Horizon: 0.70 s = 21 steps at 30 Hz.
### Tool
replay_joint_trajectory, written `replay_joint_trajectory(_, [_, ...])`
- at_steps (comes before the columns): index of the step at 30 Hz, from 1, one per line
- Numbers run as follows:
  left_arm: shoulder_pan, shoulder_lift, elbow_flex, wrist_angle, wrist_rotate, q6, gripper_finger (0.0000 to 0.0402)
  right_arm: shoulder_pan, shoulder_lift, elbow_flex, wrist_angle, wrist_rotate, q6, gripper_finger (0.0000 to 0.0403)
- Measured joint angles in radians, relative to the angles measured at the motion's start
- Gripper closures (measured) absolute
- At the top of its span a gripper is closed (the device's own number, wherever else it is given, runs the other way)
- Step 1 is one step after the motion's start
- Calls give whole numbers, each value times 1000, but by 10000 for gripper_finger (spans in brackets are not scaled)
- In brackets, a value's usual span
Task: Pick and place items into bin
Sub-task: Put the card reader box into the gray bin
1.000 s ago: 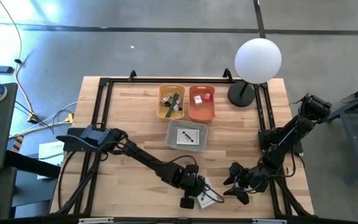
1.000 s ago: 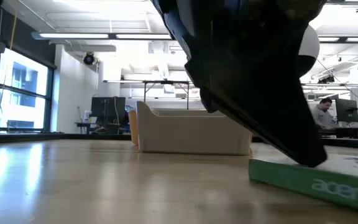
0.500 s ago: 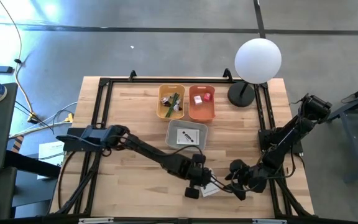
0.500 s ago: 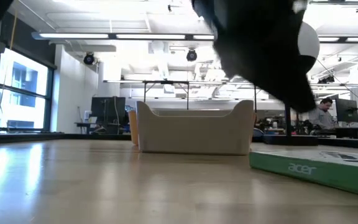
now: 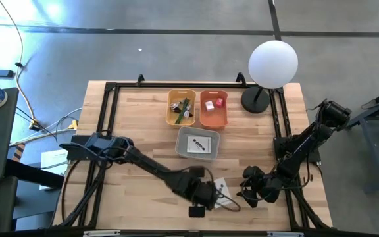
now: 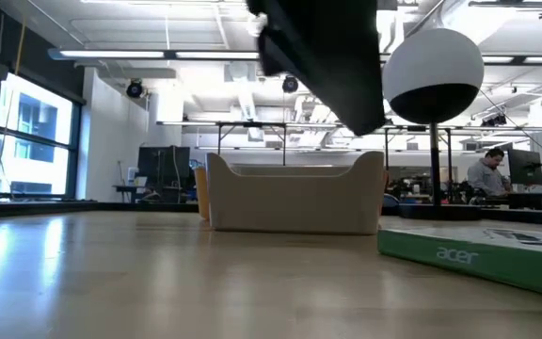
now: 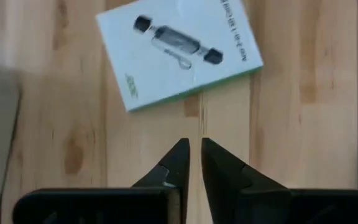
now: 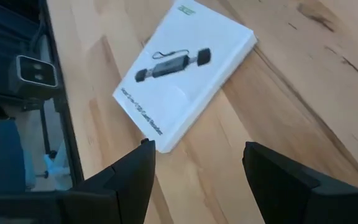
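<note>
L gripper (image 7: 193, 144): fingers (image 7: 174, 165) nearly together, nothing between them, tips over bare wood just short of the white packet (image 7: 179, 53). No contact as far as the L wrist view shows.

R gripper (image 8: 194, 155): fingers (image 8: 132, 171) wide apart, empty, aimed at the same packet from the opposite side; packet lies flat on the worktop (image 8: 291, 74), green edge showing, a dark-and-silver adapter printed on its face. High view puts the L gripper (image 5: 199, 197) and R gripper (image 5: 250, 186) at the near edge of the worktop (image 5: 137, 131), packet (image 5: 220, 189) between them, near both.

Further out, 3 bins sit mid-worktop toward the far side: yellow bin (image 5: 181, 108) with a green-handled tool and small dark/silver bits, orange bin (image 5: 214, 109) with red and white cubes, grey bin (image 5: 199, 143) just in front of them holding 1 white packet with dark marks. White globe lamp (image 5: 273, 63) stands at the far R corner. Low view: beige bin wall (image 6: 294, 193) in the distance, packet's green edge (image 6: 478, 259) at R, a person at a desk in the room behind.

Progress, judged: nearly done. Everything else I can see is already binned; this 1 packet is the only item loose. Left to do: grasp it, carry to a bin (likely grey, with its twin), release.
</note>
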<state>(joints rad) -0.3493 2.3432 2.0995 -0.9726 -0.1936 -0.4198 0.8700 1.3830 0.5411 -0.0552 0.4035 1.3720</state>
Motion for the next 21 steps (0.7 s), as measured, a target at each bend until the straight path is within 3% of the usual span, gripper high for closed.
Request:
replay_joint_trajectory(4, [-51, 0, 0, -8, -135, -112, 340, 0, 0, 0, 21, 15, -56, 172])
replay_joint_trajectory(7, [-70, 2, 0, 6, -177, -164, 305, 1, 0, 0, 22, 5, -135, 172])
replay_joint_trajectory(11, [-70, 48, 0, 80, -179, -190, 255, -2, 0, 0, 21, -62, -154, 172])
replay_joint_trajectory(16, [-69, 104, 1, 204, -141, -194, 200, -15, 2, 0, 16, -92, -41, 172])
replay_joint_trajectory(21, [-70, 125, 1, 180, -138, -214, 172, -38, 25, 0, 55, -115, 43, 172])
